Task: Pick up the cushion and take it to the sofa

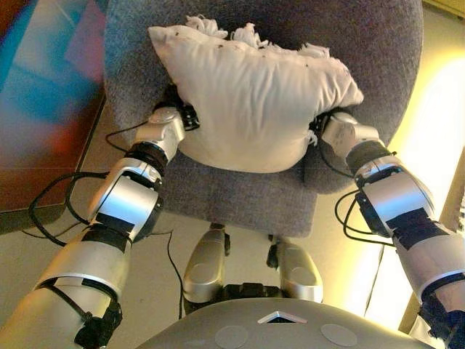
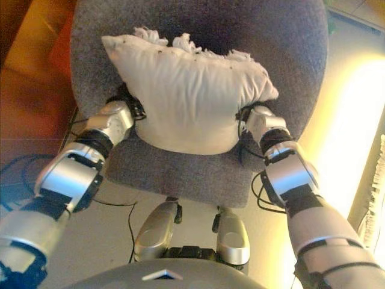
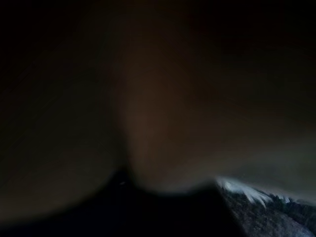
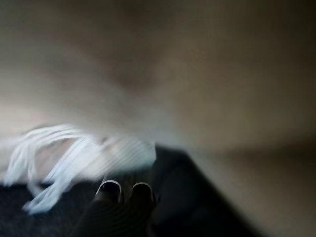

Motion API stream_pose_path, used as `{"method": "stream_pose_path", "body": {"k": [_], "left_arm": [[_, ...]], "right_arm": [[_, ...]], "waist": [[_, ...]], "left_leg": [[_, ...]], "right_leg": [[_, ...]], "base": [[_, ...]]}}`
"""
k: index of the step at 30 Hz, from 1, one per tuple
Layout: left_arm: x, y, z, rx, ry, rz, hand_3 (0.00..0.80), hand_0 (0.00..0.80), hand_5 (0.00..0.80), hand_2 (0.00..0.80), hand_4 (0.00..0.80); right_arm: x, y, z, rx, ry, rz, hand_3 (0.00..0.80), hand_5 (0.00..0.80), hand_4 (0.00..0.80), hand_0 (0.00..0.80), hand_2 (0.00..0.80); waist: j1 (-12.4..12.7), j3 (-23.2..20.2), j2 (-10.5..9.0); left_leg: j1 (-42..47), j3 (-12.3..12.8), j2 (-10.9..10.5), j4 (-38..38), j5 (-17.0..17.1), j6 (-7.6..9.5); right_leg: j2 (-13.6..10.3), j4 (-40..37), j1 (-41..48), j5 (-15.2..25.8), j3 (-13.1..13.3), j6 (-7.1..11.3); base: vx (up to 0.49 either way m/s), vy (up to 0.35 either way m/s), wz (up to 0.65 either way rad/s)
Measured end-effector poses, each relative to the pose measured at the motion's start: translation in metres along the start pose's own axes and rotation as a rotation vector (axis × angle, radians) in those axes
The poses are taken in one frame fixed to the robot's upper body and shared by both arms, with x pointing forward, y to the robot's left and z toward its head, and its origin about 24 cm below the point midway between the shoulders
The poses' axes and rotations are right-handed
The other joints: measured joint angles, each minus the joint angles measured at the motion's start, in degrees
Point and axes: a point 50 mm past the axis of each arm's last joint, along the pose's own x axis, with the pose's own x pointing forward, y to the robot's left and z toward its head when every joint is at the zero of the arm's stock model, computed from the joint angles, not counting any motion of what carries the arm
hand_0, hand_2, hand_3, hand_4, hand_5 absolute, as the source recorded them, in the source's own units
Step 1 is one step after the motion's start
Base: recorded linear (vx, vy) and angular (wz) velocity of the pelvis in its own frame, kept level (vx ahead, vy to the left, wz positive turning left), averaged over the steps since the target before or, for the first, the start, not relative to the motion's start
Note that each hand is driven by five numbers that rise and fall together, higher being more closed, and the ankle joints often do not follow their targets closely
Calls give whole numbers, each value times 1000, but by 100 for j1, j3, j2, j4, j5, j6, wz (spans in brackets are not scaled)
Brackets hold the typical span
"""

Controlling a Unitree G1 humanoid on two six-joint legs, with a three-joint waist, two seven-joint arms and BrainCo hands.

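While pressed between left hand [image 1: 173, 116] and right hand [image 1: 336, 129] above the grey chair [image 1: 240, 196] — finger state indeterminable — cushion [image 1: 251, 98]: soft, light; support both sides.

Head views: we look steeply down from the head at the cushion [image 1: 254, 102] on the grey chair [image 1: 378, 43].
Shared: both eyes show the same chair and cushion, slightly offset.
Left wrist view: pressed close against the cushion, mostly dark; chair fabric in one corner.
Right wrist view: very near the cushion's fringe [image 4: 64, 158].
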Motion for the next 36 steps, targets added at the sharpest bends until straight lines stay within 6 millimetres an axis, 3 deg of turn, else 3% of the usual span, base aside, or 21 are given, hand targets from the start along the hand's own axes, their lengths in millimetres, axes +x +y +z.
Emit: {"method": "stream_pose_path", "body": {"k": [3, 6, 10, 14, 18, 20, 22, 24, 26, 28, 30, 32, 33, 35, 36], "left_arm": [[0, 17, 6, -39, -2, 29, 0, 0, 0, 0, 0], [-1, 42, 12, -81, 13, 48, 0, 0, 0, 0, 0], [-16, 106, -25, -115, 108, 54, 0, 0, 0, 0, 0], [-52, 191, -68, -239, 119, 418, 0, 0, 0, 0, 0], [-108, 268, -97, -258, 112, 854, 0, 0, 0, 0, 0], [-141, 291, -127, -205, 187, 1013, 0, 0, 0, 0, 0], [-184, 308, -168, -111, 342, 1143, 0, 0, 0, 0, 0], [-219, 312, -203, -75, 487, 1207, 0, 0, 0, 0, 0], [-245, 300, -239, -10, 643, 1182, 0, 0, 0, 0, 0], [-260, 267, -283, -7, 811, 1081, 0, 0, 0, 0, 0], [-273, 229, -319, -61, 957, 981, 0, 0, 0, 0, 0], [-277, 202, -338, -65, 1043, 867, 0, 0, 0, 0, 0], [-278, 189, -345, -38, 1077, 790, 0, 0, 0, 0, 0], [-272, 169, -352, 3, 1099, 660, 0, 0, 0, 0, 0], [-260, 161, -350, 27, 1090, 589, 0, 0, 0, 0, 0]], "right_arm": [[-2, -27, 18, 122, -54, -63, 0, 0, 0, 0, 0], [-4, -30, 30, 198, -104, -44, 0, 0, 0, 0, 0], [-16, -53, 48, 318, -215, -13, 0, 0, 0, 0, 0], [-20, -95, 20, 454, -261, -128, 0, 0, 0, 0, 0], [-31, -132, -7, 500, -307, -338, 0, 0, 0, 0, 0], [-37, -147, -37, 480, -287, -433, 0, 0, 0, 0, 0], [-41, -151, -78, 470, -218, -505, 0, 0, 0, 0, 0], [-50, -159, -131, 416, -78, -591, 0, 0, 0, 0, 0], [-78, -176, -203, 372, 171, -777, 0, 0, 0, 0, 0], [-138, -200, -281, 282, 502, -943, 0, 0, 0, 0, 0], [-204, -209, -338, 238, 795, -1032, 0, 0, 0, 0, 0], [-252, -209, -368, 195, 990, -1034, 0, 0, 0, 0, 0], [-266, -205, -378, 162, 1061, -976, 0, 0, 0, 0, 0], [-268, -188, -389, 87, 1134, -799, 0, 0, 0, 0, 0], [-265, -172, -396, 69, 1150, -690, 0, 0, 0, 0, 0]], "waist": [[0, 5, 10], [8, 16, 31], [8, 46, 87], [98, 46, 86], [218, 22, 39], [254, -69, -132], [362, -270, -443], [359, -477, -727], [331, -865, -918], [309, -1162, -889], [129, -1396, -719], [-19, -1504, -553], [-26, -1589, -423], [-119, -1671, -292], [-156, -1699, -426]], "left_leg": [[0, 44, -4, -1, 2, 3], [10, 59, -4, 0, 5, 7], [31, 236, -44, -1, 2, 8], [267, 353, -108, -5, -76, 41], [344, 588, -124, -3, -103, 52], [419, 682, -190, -3, -121, 71], [506, 814, -215, -3, -195, 86], [723, 958, -233, -5, -263, 180], [912, 1066, -228, -9, -365, 249], [1107, 1168, -215, -45, -435, 259], [1143, 1144, -195, -44, -438, 253], [1213, 1063, -122, -47, -485, 102], [1202, 997, -49, -48, -509, 56], [1200, 867, 107, -48, -505, -12], [1207, 820, 65, -37, -630, -230]], "right_leg": [[-12, 0, 0, 3, -3, 4], [-12, 3, 11, 3, -8, 4], [-70, 2, 35, 7, -5, 39], [-159, 5, 333, -135, 8, 139], [-266, 316, 397, -435, 76, 242], [-375, 387, 396, -491, 156, 269], [-453, 352, 433, -493, 152, 281], [-491, 252, 668, -452, 150, 298], [-514, 243, 813, -454, 153, 295], [-529, 281, 922, -459, 156, 304], [-491, 309, 891, -457, 169, 344], [-432, 244, 903, -449, 223, 334], [-321, 160, 915, -446, 240, 331], [-142, 81, 890, -432, 252, 269], [-186, -20, 847, -425, 271, 199]], "base": [[11, 1, 0], [39, 13, 1], [70, 28, 4], [13, -44, 26], [-52, -136, 46], [-11, -124, 33], [41, -97, -17], [71, -81, -25], [94, -81, -34], [66, -78, -45], [65, -114, -36], [37, -113, -67], [-5, -90, -96], [-5, -82, -59], [-4, -74, -23]]}}
